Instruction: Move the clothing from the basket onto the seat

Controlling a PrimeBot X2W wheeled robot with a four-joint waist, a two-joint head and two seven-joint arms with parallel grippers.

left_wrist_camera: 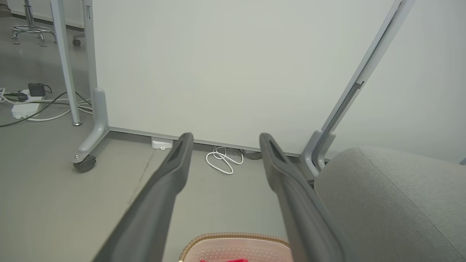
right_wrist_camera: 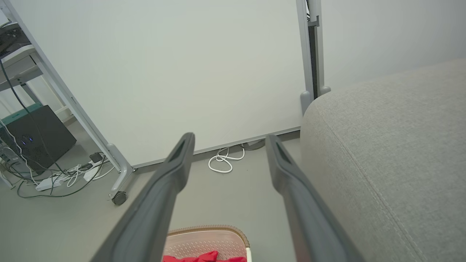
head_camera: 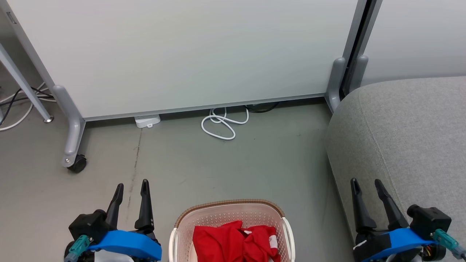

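The left hand [head_camera: 132,183] and right hand [head_camera: 364,181] hover wide open and empty either side of the basket [head_camera: 229,202], seemingly poised to carry its red clothing [head_camera: 233,242] to the seat [head_camera: 407,138].

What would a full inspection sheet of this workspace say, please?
Surface: grey floor; the basket stands on it.
Job's things: red clothing lies bunched in the cream basket; no clothing on the visible part of the grey seat to the robot's right.
Clutter: small white box under the partition's edge.
Claws: left claw and right claw both open, holding nothing, either side of the basket.
Cables: white cable coiled on the floor by the partition; more cables at far left.
Surroundings: pale partition ahead, on a black caster.
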